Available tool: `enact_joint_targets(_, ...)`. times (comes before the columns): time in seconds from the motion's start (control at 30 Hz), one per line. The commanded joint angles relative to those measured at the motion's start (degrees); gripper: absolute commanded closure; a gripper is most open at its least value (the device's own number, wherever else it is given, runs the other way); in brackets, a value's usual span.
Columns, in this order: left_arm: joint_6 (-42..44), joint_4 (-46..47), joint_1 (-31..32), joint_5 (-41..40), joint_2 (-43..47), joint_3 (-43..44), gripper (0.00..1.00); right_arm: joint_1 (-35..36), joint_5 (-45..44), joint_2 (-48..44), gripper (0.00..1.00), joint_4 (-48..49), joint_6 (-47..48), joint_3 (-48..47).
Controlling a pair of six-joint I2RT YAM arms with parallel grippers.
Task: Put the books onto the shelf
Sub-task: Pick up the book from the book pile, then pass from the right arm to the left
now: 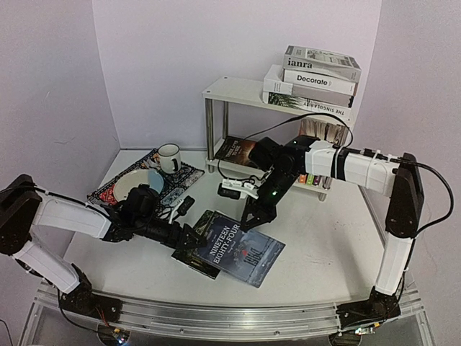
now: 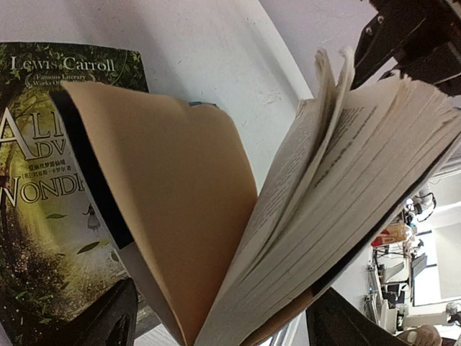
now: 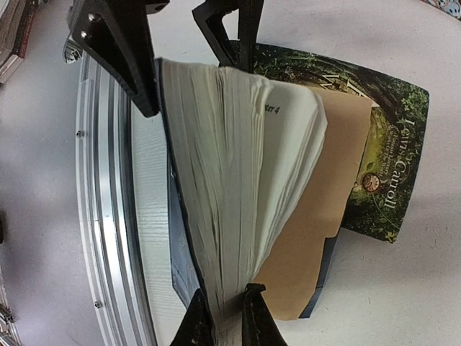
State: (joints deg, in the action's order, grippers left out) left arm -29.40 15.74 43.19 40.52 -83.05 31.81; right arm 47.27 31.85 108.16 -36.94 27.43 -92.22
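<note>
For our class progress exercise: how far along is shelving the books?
Done: a stack of books lies on the shelf, and more books stand on its lower board. In hand: the right gripper pinches the pages of Nineteen Eighty-Four, fanned open; the open left gripper straddles it. Left: that book and the Alice book beneath.

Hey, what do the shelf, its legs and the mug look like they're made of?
Shelf: likely laminated or painted board, matte white, flat edges. Legs: metal, judging by the shiny grey round tubes. Mug: probably glazed ceramic or enamel, glossy white with a dark rim.
</note>
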Motion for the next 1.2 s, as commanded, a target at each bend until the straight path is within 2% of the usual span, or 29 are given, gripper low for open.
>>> enact_joint_targets(0.0, 0.3, 2.1, 0.6, 1.5, -1.1, 2.3, 0.38, -0.3, 3.0, -2.3, 1.0, -0.7, -0.5, -4.4)
enact_joint_targets(0.1, -0.5, 2.1, 0.6, 0.7, -1.1, 2.6, 0.56, -0.3, 2.3, -1.6, 1.0, 0.0, -1.2, -4.6)
enact_joint_targets(0.13, -0.8, 2.1, 0.6, 0.5, -1.0, 2.7, 0.62, -0.3, 1.9, -1.4, 0.96, 0.2, -1.5, -4.6)
enact_joint_targets(0.2, -1.4, 2.1, 0.6, -0.1, -1.0, 2.9, 0.76, -0.3, 1.2, -0.9, 0.79, 0.5, -2.1, -4.5)
enact_joint_targets(0.23, -1.9, 2.1, 0.6, -0.3, -1.1, 3.0, 0.79, -0.3, 0.6, -0.6, 0.7, 0.6, -2.4, -4.5)
enact_joint_targets(0.27, -2.4, 2.0, 0.6, -0.6, -1.3, 3.1, 0.81, -0.3, -0.1, -0.3, 0.63, 0.6, -2.8, -4.4)
enact_joint_targets(0.37, -4.0, 2.0, 0.6, -1.1, -2.0, 3.7, 0.84, -0.2, -4.6, 0.2, 0.58, 1.2, -5.0, -3.8)
enact_joint_targets(0.43, -5.5, 2.0, 0.6, -1.7, -2.3, 4.3, 0.85, -0.2, -9.0, -0.6, 0.5, 2.7, -7.4, -2.1)
enact_joint_targets(0.53, -8.3, 1.9, 0.6, -2.0, -2.6, 5.3, 0.87, -0.2, -16.3, -4.7, 0.33, 9.9, -11.3, 4.3)
enact_joint_targets(0.6, -10.4, 1.8, 0.6, -2.1, -2.8, 5.9, 0.88, 0.0, -21.8, -9.2, 0.26, 15.7, -14.0, 10.2)
enact_joint_targets(0.7, -15.2, 1.6, 0.5, -2.1, -3.3, 6.8, 0.88, 2.3, -26.2, -16.3, 0.23, 23.7, -15.8, 19.0)
enact_joint_targets(0.83, -20.8, 1.5, 0.5, -1.0, -3.9, 8.4, 0.88, 10.3, -38.8, -21.6, 0.22, 30.4, -14.3, 26.7)
enact_joint_targets(0.97, -24.0, 1.5, 0.5, -1.6, -3.0, 9.2, 0.88, 17.1, -50.1, -21.2, 0.22, 33.6, -14.3, 28.6)
enact_joint_targets(1.17, -27.6, 1.5, 0.5, -1.4, -2.3, 10.0, 0.88, 24.0, -60.8, -18.5, 0.22, 39.7, -12.4, 30.4)
